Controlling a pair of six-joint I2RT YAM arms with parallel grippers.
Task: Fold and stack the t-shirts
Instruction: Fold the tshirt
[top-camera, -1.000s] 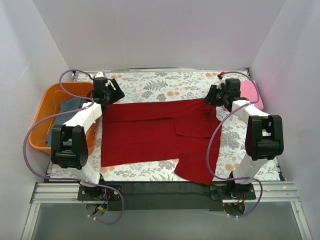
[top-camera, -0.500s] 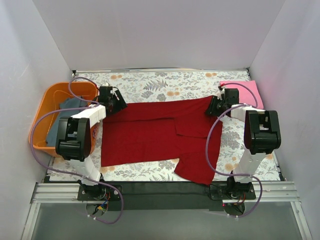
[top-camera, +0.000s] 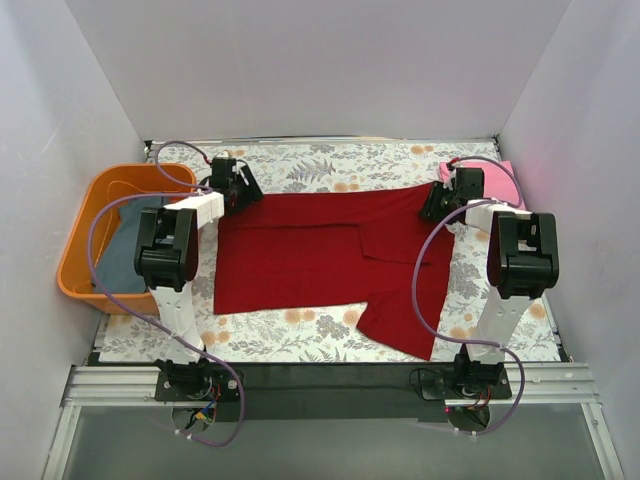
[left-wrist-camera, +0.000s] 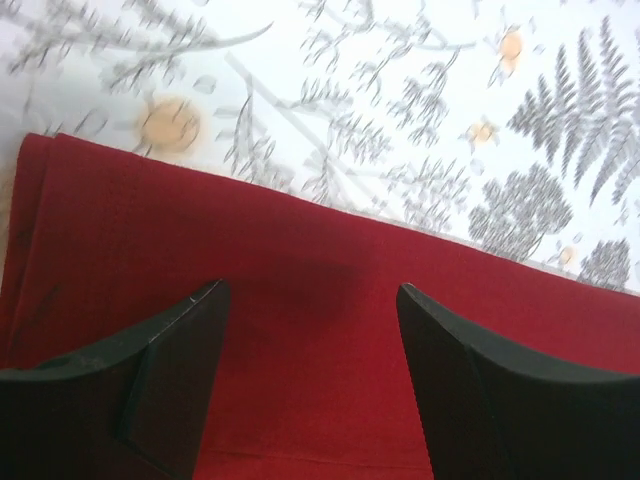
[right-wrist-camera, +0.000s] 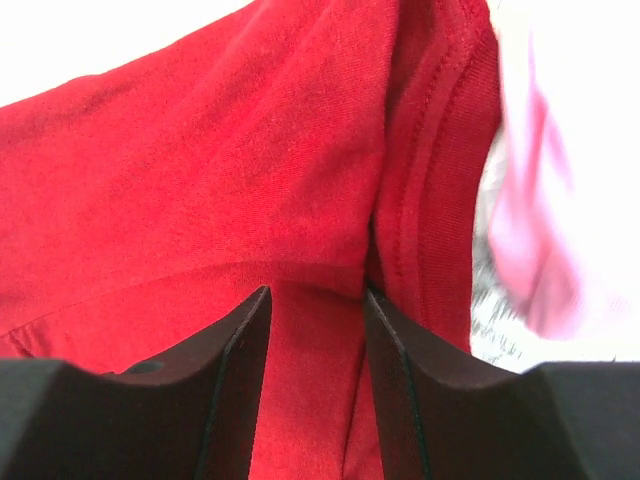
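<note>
The dark red t-shirt (top-camera: 320, 250) lies spread flat on the floral tablecloth, one sleeve hanging toward the near right. My left gripper (top-camera: 243, 187) is at its far left corner, open, jaws wide apart just above the flat red cloth (left-wrist-camera: 300, 380). My right gripper (top-camera: 437, 203) is at the far right corner, jaws part open and narrower, with red cloth (right-wrist-camera: 250, 150) and a hem fold between and around them. The pink t-shirt (top-camera: 500, 178) lies folded at the far right and shows blurred in the right wrist view (right-wrist-camera: 540, 230). The grey-blue t-shirt (top-camera: 125, 250) lies in the basket.
The orange plastic basket (top-camera: 78, 245) stands at the left edge of the table. The floral tablecloth (top-camera: 330, 165) covers the table and shows in the left wrist view (left-wrist-camera: 400, 90). White walls enclose the left, far and right sides.
Both grippers moved toward the far edge, and the dark red t-shirt slid with them, away from the near edge and slightly right. Its far edge now lies straighter.
</note>
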